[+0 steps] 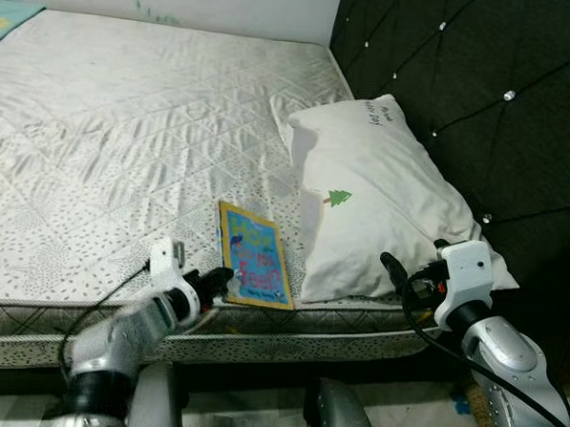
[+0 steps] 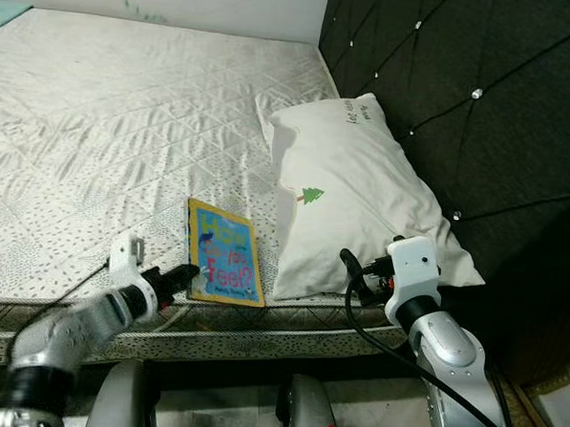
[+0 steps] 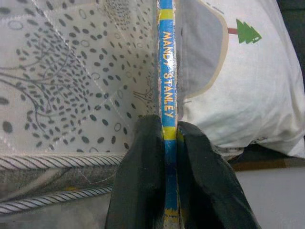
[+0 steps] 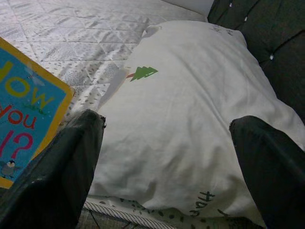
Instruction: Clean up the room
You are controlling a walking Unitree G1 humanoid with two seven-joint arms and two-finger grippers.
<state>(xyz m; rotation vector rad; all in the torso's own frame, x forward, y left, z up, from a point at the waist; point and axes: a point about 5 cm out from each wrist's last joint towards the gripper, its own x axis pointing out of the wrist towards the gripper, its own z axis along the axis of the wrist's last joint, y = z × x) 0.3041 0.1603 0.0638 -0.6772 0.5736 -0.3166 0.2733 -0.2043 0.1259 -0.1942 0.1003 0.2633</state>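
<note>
Book [image 1: 255, 255] pinched at near edge by left claw [image 1: 220, 278] on bed [image 1: 127, 119]; right claw [image 4: 167, 157] spread wide at pillow [image 1: 382, 190]. Pickup under way; next, lift clear.

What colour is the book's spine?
Blue with yellow lettering on the book's spine, clearest in the left wrist view.

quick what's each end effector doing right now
Left end effector: closed on the book at its spine.
Right end effector: open, holding nothing, facing the pillow.

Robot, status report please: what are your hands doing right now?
Left gripper shut on book at mattress edge. Right gripper open, facing pillow. Pillow beside book; whether touching, unclear.
</note>
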